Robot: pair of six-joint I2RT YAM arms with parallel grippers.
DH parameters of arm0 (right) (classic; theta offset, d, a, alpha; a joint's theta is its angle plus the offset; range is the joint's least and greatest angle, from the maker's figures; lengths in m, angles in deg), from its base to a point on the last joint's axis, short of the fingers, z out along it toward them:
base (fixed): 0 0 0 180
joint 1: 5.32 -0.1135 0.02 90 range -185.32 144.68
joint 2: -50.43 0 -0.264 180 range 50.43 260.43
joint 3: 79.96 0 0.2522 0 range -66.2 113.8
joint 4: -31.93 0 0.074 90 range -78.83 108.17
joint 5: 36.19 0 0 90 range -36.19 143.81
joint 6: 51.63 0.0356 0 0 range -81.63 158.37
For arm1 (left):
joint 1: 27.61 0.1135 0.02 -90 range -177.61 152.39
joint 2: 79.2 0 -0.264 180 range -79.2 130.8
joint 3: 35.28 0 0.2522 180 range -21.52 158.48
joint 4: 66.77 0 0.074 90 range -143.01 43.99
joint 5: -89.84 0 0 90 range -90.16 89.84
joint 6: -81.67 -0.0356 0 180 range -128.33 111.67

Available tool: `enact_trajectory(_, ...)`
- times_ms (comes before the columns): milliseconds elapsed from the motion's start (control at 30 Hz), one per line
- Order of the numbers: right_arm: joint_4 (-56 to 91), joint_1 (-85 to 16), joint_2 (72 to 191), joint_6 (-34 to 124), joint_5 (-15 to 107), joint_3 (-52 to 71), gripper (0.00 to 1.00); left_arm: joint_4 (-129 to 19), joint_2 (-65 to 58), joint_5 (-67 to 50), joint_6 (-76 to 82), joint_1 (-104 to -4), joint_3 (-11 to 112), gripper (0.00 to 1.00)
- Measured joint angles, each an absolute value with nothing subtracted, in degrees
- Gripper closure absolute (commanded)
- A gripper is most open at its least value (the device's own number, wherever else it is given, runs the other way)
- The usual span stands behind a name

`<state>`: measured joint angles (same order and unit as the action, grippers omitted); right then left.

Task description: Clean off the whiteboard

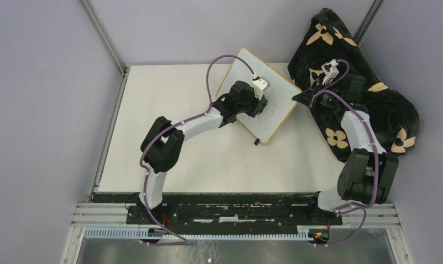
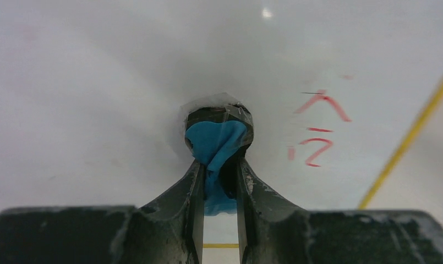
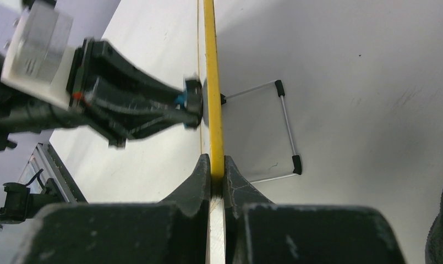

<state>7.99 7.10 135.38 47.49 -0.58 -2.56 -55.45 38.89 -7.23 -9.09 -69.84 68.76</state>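
The whiteboard (image 1: 274,104) is propped up at a tilt at the back middle of the table, and its light-wood frame shows as a yellow edge (image 3: 213,82). Red handwritten marks (image 2: 318,129) remain on its white face, to the right of the left gripper. My left gripper (image 2: 219,165) is shut on a small blue eraser (image 2: 214,144) and presses it flat against the board's face (image 2: 125,82). My right gripper (image 3: 217,163) is shut on the board's right frame edge and holds it steady. The left gripper (image 3: 169,104) also shows from the side in the right wrist view.
A black cloth with tan flower patterns (image 1: 367,93) lies bunched at the back right, under the right arm. The board's wire stand with black feet (image 3: 288,126) rests on the white table (image 1: 169,110). Grey walls close in the left, back and right.
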Motion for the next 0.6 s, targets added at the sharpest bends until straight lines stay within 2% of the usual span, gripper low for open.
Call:
enact_trajectory(267,8.0,7.1,135.4,47.0,-0.7,-2.5,0.99,-56.1,37.6,-8.4,-9.1,-79.1,66.6,0.97)
enact_trajectory(600,8.1,7.1,135.4,46.3,-1.2,-2.5,0.99,-56.3,37.6,-10.7,-9.5,-78.3,66.1,0.97)
